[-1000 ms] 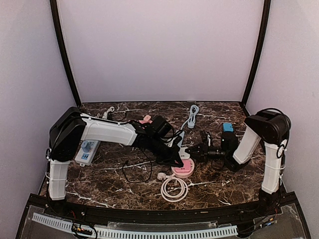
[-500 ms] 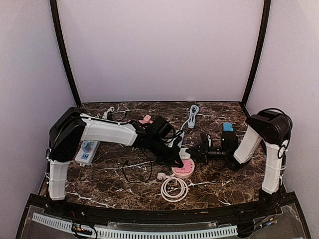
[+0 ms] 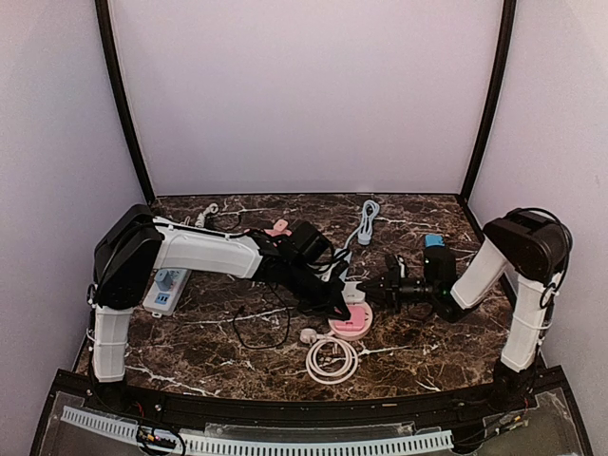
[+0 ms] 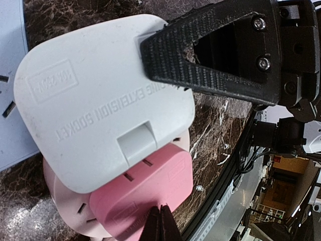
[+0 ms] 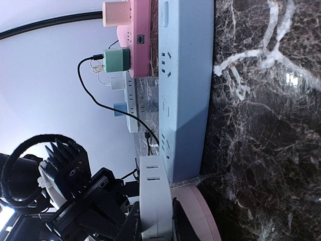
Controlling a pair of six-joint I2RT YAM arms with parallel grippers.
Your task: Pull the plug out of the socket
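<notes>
The white plug (image 4: 100, 95) is sitting on the round pink socket (image 4: 60, 201), near the middle of the desk (image 5: 261, 125) between the 2 arms. Its flat face, lettered "EXTENSION SOCKET", is pointing up at the left wrist camera. It is close to square, so I cannot tell its long axis. Seen edge-on from the right wrist, it is standing as a slab against the socket's disc. A pink plug (image 4: 145, 191) is sharing the same socket, touching the white one's lower edge.

The right fingers (image 4: 170, 57) are closing on the white plug from the right, 1 on each side, and 1 ribbed pad is lying across its upper corner. The left fingers (image 4: 156, 226) are pressing together, tips touching each other, and are resting against the pink plug's edge with nothing between them.

A blue power strip (image 5: 185, 85) is lying flat just beyond the socket, and a coiled white cable (image 3: 332, 361) is lying nearer the arm bases.

Since 1 second ago the right arm's elbow has been swinging outward to the right. The white plug is staying seated.
</notes>
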